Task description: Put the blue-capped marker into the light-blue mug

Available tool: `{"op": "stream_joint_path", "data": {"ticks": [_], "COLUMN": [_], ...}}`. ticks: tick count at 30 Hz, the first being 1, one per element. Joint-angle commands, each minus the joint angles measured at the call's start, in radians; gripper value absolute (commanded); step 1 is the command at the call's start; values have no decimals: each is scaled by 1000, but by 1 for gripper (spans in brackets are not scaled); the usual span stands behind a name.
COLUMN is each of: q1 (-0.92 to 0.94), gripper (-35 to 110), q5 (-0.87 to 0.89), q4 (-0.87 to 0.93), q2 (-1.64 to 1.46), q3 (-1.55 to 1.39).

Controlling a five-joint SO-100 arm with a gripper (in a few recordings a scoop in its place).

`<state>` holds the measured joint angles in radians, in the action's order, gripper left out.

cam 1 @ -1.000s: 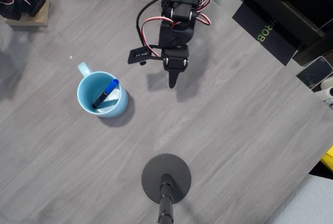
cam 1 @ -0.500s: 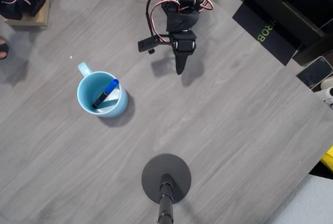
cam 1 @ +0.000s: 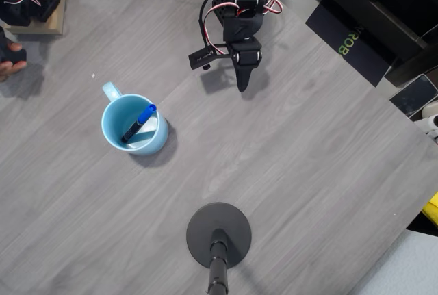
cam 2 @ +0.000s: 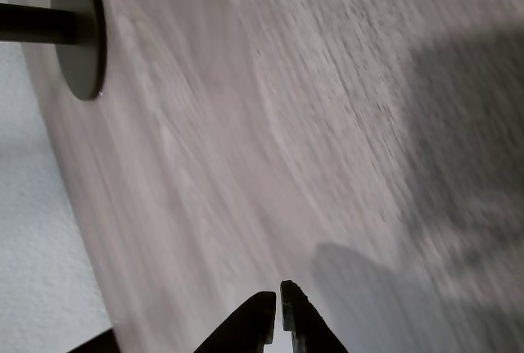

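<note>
**Resting inside the mug, with the arm apart**

Leaning against the inner wall of the light-blue mug point(cam 1: 134, 124), the blue-capped marker point(cam 1: 139, 123) is sitting with its blue cap up near the rim and its dark barrel slanting down to the bottom. The mug is standing upright on the grey wood-grain surface point(cam 1: 294, 165), its small handle pointing toward the upper left in the overhead view. Up and to the right of the mug, well apart from it, the jaws point(cam 1: 241, 83) are hanging over bare surface, nearly closed with a thin gap between the tips point(cam 2: 279, 304) and gripping nothing. Below and to the right of the mug, a black round stand base point(cam 1: 219, 235) is sitting on the surface. At the left edge, a person's hand point(cam 1: 9, 59) is showing.
</note>
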<state>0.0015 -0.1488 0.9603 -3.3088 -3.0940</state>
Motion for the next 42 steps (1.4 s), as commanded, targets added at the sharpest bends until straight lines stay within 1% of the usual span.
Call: {"op": "stream_joint_path", "data": {"ticks": [1,12,42], "q1": [-5,-2,-11], "gripper": [0,0,0], "q5": [8,51,48], "q4": [35,273,275], "q2": [-29,-29,-29], "q3": [-3,-5,-5]}}
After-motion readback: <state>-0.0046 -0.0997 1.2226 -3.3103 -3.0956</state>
